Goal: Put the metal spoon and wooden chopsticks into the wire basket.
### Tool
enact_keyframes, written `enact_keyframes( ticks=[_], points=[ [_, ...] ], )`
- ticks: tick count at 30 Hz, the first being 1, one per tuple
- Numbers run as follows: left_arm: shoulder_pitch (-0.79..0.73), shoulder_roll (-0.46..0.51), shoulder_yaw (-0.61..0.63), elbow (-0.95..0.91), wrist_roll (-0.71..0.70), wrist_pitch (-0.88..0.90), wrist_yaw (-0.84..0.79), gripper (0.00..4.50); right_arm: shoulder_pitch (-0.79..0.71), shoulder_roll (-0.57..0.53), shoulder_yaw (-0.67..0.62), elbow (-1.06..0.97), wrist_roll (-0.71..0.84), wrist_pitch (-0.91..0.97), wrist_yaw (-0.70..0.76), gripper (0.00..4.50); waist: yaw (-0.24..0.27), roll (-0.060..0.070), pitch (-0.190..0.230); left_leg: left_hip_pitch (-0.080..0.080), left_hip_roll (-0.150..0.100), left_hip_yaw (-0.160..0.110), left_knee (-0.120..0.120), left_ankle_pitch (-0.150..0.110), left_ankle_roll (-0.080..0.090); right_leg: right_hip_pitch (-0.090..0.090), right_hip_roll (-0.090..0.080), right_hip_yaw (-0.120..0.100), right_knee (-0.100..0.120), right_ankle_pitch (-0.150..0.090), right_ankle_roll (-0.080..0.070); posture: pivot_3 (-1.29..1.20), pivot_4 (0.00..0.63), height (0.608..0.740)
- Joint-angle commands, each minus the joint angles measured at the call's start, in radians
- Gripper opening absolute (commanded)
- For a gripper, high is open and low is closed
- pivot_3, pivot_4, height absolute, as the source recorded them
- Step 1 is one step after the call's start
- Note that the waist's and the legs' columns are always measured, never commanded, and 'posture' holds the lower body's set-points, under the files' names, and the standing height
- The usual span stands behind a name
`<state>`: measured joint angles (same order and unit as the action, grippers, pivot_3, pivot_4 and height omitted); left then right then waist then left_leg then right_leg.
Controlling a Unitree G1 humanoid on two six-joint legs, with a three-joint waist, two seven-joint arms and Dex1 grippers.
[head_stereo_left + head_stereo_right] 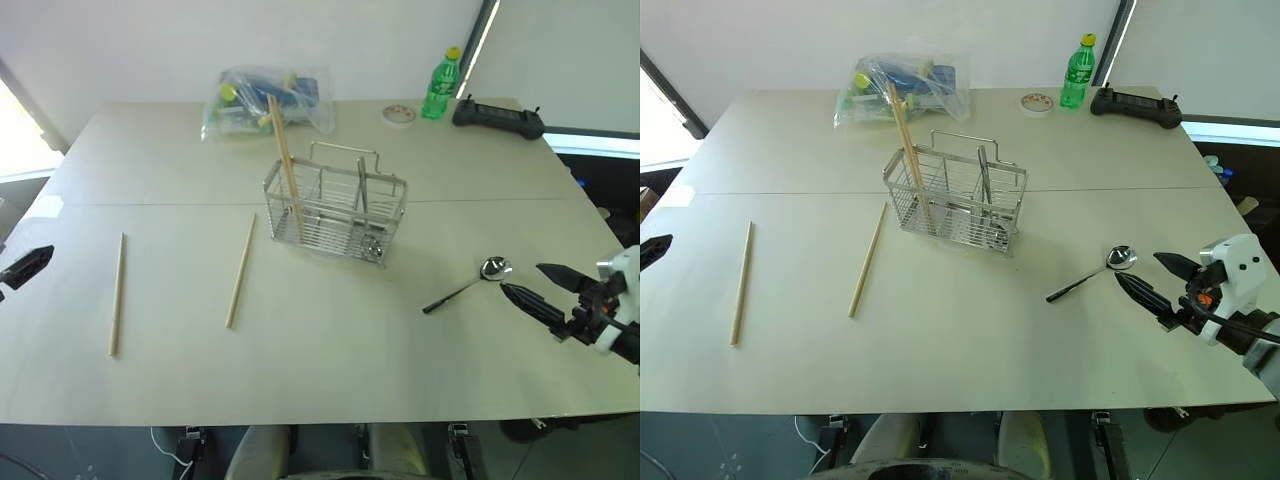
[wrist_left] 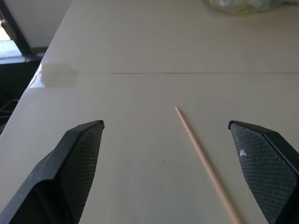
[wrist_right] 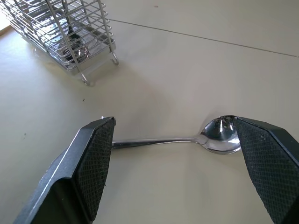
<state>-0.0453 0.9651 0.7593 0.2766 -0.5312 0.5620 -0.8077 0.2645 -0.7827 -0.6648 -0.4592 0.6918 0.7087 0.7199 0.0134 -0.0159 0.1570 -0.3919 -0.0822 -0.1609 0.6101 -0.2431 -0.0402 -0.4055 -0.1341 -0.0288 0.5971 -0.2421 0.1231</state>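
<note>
The basket (image 1: 335, 212) stands mid-counter (image 1: 330, 360) with two chopsticks (image 1: 286, 165) already leaning upright in its left compartment. Two more chopsticks lie flat at about 8 o'clock from it, one near (image 1: 240, 271) and one farther out (image 1: 117, 294). The spoon (image 1: 468, 284) lies at 4 o'clock from the basket, bowl up, handle pointing toward the counter's near edge.

The right gripper (image 1: 538, 284) hovers just beside the spoon's bowl, fingers spread wide and holding nothing; in its wrist view the spoon lies crosswise between the fingers. The left gripper (image 2: 177, 172) is likewise spread wide and empty, with the outer chopstick running between its fingers.

The step in hand looks like the spoon pickup. The spoon lies flat, so the right gripper should turn across the thin handle near the bowl, descend until the fingertips touch the counter, then close slowly. A fast pinch may skid the polished metal away.
</note>
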Motion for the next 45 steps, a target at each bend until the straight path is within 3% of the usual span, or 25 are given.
enact_keyframes(
  ticks=[1,23,33,39,45],
  points=[
    [-0.014,0.033,0.013,-0.009,-0.003,-0.002,-0.007,4.50,-0.013,0.011,0.003,-0.019,0.005,-0.017,-0.009,4.14,0.000,0.000,0.000,0.000,0.000,0.000,0.000,0.000,0.000,0.000,0.000,0.000,0.000,0.000,0.000,0.00,0.150,0.702],
    [-0.033,0.025,-0.014,-0.030,0.003,0.012,0.008,4.50,-0.004,0.012,-0.003,-0.009,-0.008,-0.029,-0.012,4.14,0.000,-0.001,0.000,0.001,0.000,0.000,0.001,0.001,0.001,0.000,0.000,0.000,0.001,0.000,0.000,0.00,0.150,0.702],
    [-0.134,0.017,-0.111,-0.403,-0.189,0.199,-0.022,4.50,-0.115,-0.156,0.032,0.121,-0.087,-0.067,0.082,4.14,-0.001,0.001,0.000,0.002,0.000,0.004,0.004,0.001,0.002,0.002,0.000,0.000,0.002,0.001,-0.001,0.00,0.150,0.702],
    [-0.225,0.057,-0.285,-0.628,-0.352,0.313,-0.132,4.50,-0.274,-0.339,0.175,0.246,-0.180,-0.194,0.254,4.14,-0.007,0.002,0.001,0.002,0.005,0.014,0.003,0.001,0.002,0.000,0.002,0.000,0.003,0.003,-0.002,0.00,0.150,0.702],
    [-0.358,0.054,-0.537,-0.719,-0.357,0.286,-0.267,4.50,-0.554,-0.425,0.472,0.437,-0.301,-0.384,0.497,4.14,-0.021,0.003,0.003,0.004,0.007,0.021,0.004,0.001,0.002,0.001,0.001,0.000,0.002,0.003,-0.002,0.00,0.150,0.702]
  ],
)
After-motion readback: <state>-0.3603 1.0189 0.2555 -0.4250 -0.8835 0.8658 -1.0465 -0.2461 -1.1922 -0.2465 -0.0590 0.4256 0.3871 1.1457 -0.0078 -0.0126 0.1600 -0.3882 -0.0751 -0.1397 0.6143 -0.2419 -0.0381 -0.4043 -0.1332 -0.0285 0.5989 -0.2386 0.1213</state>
